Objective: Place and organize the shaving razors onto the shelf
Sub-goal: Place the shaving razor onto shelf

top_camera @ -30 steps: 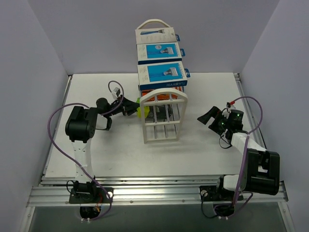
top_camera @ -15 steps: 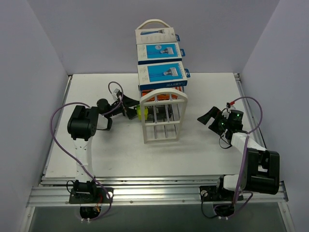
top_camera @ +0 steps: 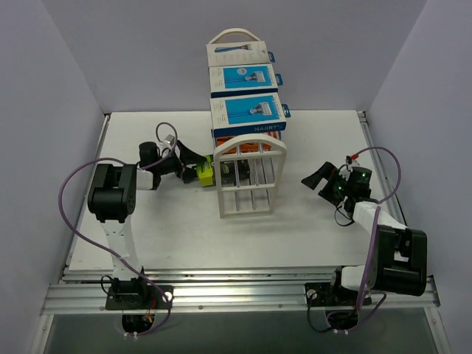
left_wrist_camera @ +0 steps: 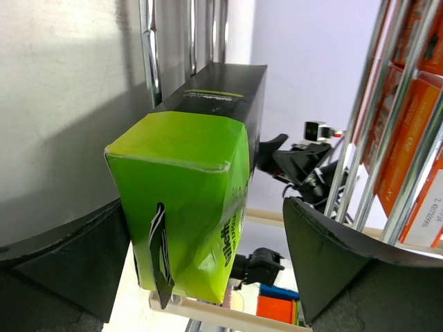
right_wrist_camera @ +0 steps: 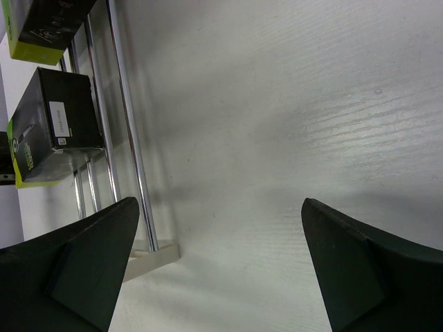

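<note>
Box (left_wrist_camera: 183,207), creased glossy lime end, matte black sides; shiny shelf bars (left_wrist_camera: 149,48)

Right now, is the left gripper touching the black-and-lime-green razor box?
Cannot tell. Left wrist view: one left gripper finger clears the black-and-lime-green razor box; the other's edge meets its outline.

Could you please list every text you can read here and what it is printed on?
"HARRY'S": front blue-and-white box on the shelf.
"Gillette", partly cut off: lime side of the black-and-green box.
Too small or blurred: print on that box's black top, the orange boxes' labels, the black box's white sticker in the right wrist view.
</note>
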Controlling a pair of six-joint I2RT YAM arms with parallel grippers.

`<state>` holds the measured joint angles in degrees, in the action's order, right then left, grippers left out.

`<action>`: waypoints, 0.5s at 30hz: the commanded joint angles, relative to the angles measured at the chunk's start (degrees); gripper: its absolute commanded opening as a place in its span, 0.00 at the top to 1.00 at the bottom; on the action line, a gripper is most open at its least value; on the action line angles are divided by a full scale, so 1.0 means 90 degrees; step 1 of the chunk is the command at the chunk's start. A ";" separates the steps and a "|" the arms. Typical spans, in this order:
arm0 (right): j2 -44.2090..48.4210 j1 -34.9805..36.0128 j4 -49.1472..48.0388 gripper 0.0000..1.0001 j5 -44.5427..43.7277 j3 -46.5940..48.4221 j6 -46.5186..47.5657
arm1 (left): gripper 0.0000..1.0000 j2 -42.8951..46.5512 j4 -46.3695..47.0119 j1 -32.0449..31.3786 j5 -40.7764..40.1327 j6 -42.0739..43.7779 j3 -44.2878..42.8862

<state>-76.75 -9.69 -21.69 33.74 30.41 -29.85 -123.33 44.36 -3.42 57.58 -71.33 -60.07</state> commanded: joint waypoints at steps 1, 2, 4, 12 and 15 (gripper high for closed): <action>0.0061 0.0032 -0.0119 0.00 0.0021 0.0117 0.0113 | 0.06 0.0773 -0.2626 -0.0049 -0.0235 0.1898 -0.0473; 0.0061 0.0032 -0.0119 0.00 0.0021 0.0126 0.0113 | 0.06 0.0860 -0.2875 -0.0059 -0.0333 0.2239 -0.0551; 0.0071 0.0032 -0.0119 0.00 0.0040 0.0117 0.0103 | 0.06 0.0929 -0.3305 -0.0088 -0.0382 0.2427 -0.0639; 0.0071 0.0042 -0.0138 0.00 0.0060 0.0097 0.0094 | 0.06 0.1018 -0.4712 -0.0088 -0.0821 0.3335 -0.0874; 0.0071 0.0052 -0.0148 0.00 0.0080 0.0097 0.0084 | 0.06 0.1018 -0.4919 -0.0166 -0.0939 0.3521 -0.1059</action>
<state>-76.75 -9.65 -21.71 33.80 30.41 -29.87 -116.36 4.91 -4.27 50.70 -44.49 -66.08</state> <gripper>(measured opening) 0.997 0.941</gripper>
